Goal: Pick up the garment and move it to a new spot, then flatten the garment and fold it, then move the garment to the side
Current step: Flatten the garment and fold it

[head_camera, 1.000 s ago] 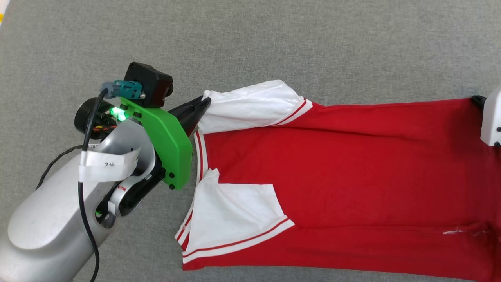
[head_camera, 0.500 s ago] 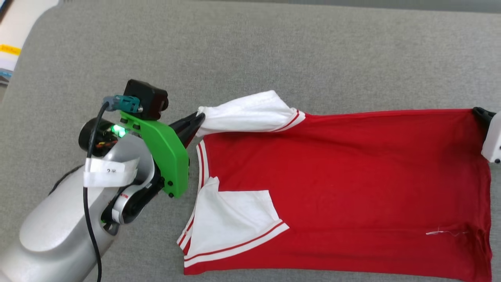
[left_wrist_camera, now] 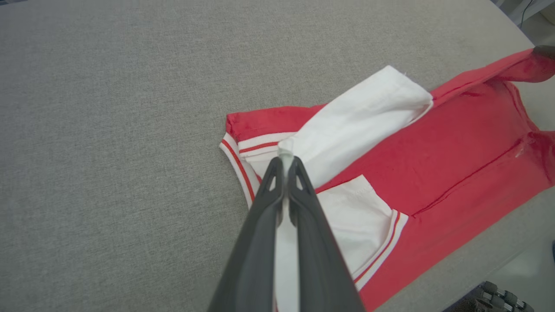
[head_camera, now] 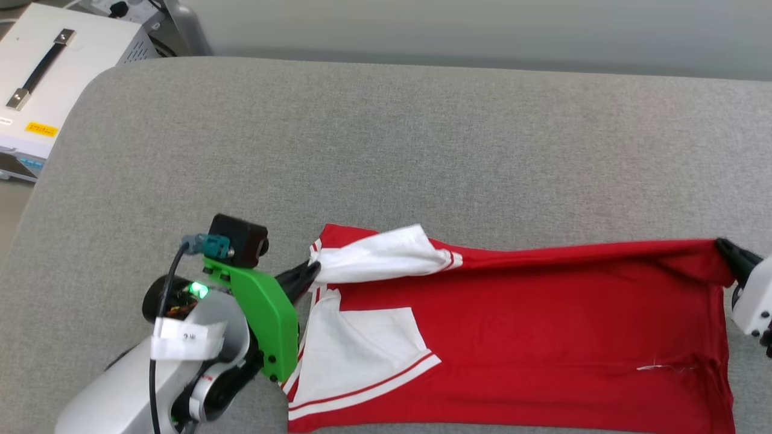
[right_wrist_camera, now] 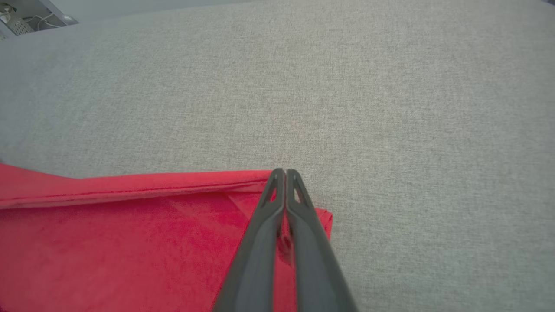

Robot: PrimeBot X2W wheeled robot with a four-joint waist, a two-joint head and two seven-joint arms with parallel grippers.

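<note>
The garment lies stretched across the near part of the grey fabric-covered bench, its plain red face up, neck end toward the robot's left and hem toward its right. The left end effector has its two dark fingers pressed together on the edge of the far white sleeve, and the left wrist view shows white cloth pinched between the tips. That sleeve is drawn across the red shoulder, whose striped trim lies flat on the bench just beside the fingers. The near white sleeve is folded flat onto the body, its red-and-white band running diagonally. The right end effector is likewise pressed together, pinching the far hem corner. The far long edge runs as a taut red ridge between the two grips; it seems raised a little off the bench, though the angle leaves that uncertain. A loose white thread lies near the hem. A white box with a black handle stands beyond the bench's far left corner.
</note>
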